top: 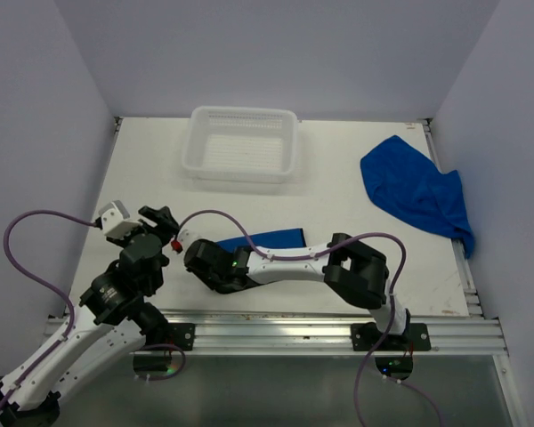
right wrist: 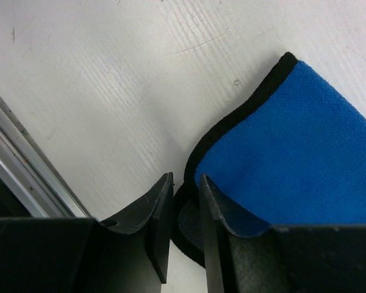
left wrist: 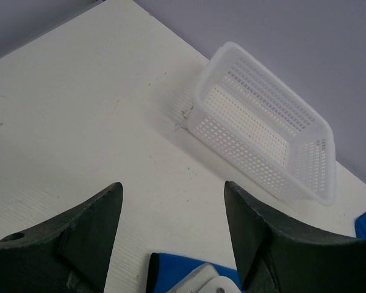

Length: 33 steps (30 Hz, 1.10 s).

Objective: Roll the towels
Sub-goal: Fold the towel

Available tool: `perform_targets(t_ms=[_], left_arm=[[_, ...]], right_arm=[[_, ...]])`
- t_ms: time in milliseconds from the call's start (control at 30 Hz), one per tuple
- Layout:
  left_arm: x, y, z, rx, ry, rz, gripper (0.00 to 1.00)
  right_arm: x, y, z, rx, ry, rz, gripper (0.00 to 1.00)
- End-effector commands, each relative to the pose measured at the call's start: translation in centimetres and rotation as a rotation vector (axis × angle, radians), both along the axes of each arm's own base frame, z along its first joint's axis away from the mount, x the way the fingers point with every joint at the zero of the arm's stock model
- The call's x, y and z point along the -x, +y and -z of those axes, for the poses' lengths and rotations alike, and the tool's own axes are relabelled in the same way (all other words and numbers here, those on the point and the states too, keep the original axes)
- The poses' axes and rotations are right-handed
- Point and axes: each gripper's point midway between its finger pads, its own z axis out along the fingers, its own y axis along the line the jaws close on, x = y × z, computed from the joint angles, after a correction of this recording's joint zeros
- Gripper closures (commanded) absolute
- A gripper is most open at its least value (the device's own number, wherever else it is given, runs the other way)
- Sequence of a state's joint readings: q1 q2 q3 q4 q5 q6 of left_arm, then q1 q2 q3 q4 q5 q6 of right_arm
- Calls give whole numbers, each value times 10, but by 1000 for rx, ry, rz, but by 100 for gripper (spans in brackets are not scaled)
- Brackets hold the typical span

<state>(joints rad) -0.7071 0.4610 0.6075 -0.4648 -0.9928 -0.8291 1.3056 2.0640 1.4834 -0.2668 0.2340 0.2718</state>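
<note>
Top external: towel [top: 276,238] partly behind arm [top: 285,264]

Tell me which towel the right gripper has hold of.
The flat towel at the near middle of the table; the right gripper pinches its black-edged corner. The other towel lies crumpled at the far right, untouched.

The basket [top: 240,169] is blocking the table's [top: 338,178] far edge, the crumpled towel [top: 416,191] its right edge; bare surface is lying open between them.
</note>
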Motion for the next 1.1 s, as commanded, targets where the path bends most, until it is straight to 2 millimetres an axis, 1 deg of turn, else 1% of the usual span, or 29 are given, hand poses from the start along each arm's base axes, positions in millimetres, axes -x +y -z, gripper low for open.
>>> perform_targets(t_ms=[0, 133, 367, 400, 467, 567, 600, 933, 1033, 1067], left_arm=[[3, 12, -1, 28, -24, -76, 29], [3, 13, -1, 31, -24, -83, 29], [1, 11, 2, 12, -1, -84, 28], [1, 12, 2, 9, 2, -85, 29], [3, 14, -3, 24, -11, -94, 30], [4, 15, -3, 34, -23, -92, 30], [4, 14, -4, 39, -30, -89, 30], [2, 12, -1, 22, -10, -81, 30], [2, 12, 0, 26, -13, -81, 30], [2, 11, 0, 26, -13, -80, 30]], right_arm=[[4, 13, -45, -122, -31, -40, 71], [0, 10, -45, -112, -48, -25, 70], [-7, 15, -33, -56, -60, -11, 70], [-7, 15, -27, -35, -61, -13, 70], [-10, 14, -22, -18, -74, -8, 70], [-12, 13, -14, 4, -82, -12, 70], [-12, 13, -8, 17, -81, -17, 70], [-15, 8, 21, 92, -82, -7, 71], [-15, 6, 26, 104, -79, -5, 74], [-15, 5, 28, 109, -78, -3, 77]])
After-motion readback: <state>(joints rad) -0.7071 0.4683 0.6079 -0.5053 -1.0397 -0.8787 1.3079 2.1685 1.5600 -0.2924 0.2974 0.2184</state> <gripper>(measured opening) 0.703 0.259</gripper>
